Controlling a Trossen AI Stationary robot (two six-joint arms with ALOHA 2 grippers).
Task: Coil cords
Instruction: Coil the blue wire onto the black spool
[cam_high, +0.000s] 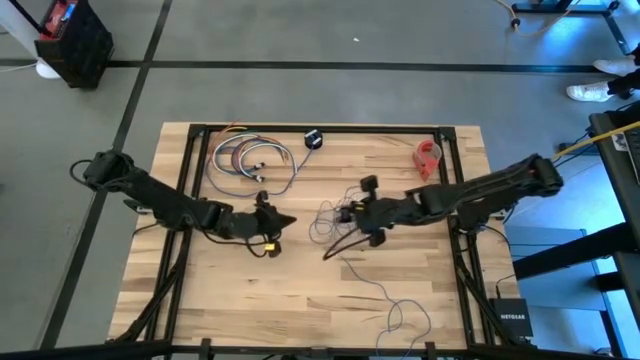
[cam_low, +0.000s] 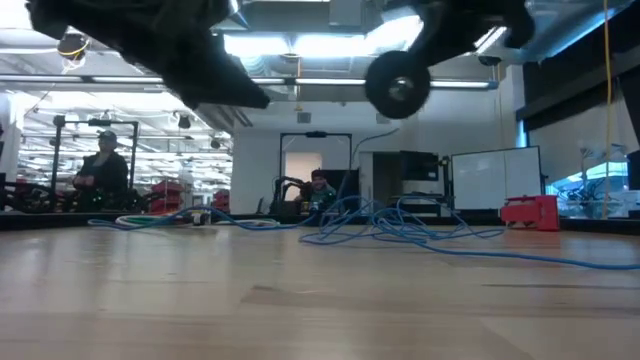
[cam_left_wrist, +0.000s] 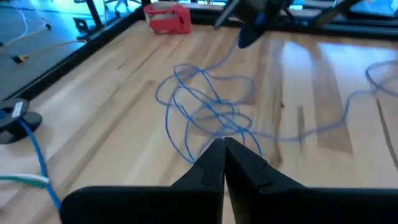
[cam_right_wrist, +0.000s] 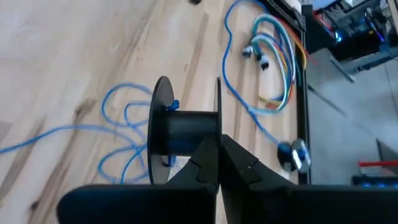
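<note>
- Right gripper: clenched, its two dark fingers pressed together over the table's middle. In the right wrist view the tips meet at the edge of one flange of a black plastic spool with two flat round flanges; whether they pinch the spool or merely rest against it cannot be told.
- Left gripper: clenched on nothing, fingertips touching, held above the wood just beside the loose loops.
- Thin blue-grey cord: lies in a tangle of loops on the light wooden slatted table between the two grippers, then trails toward the near edge, where a second small tangle sits. One end appears to run to the spool.
- Step in hand, as judged: gathering slack onto the spool. Doing it well calls for steadying the spool, feeding the cord in without dragging the tangle into a knot, and keeping each turn between the flanges.
- Pose: both arms reach inward from opposite sides, stretched low and nearly level, wrists pointing at each other across the tangle.
</note>
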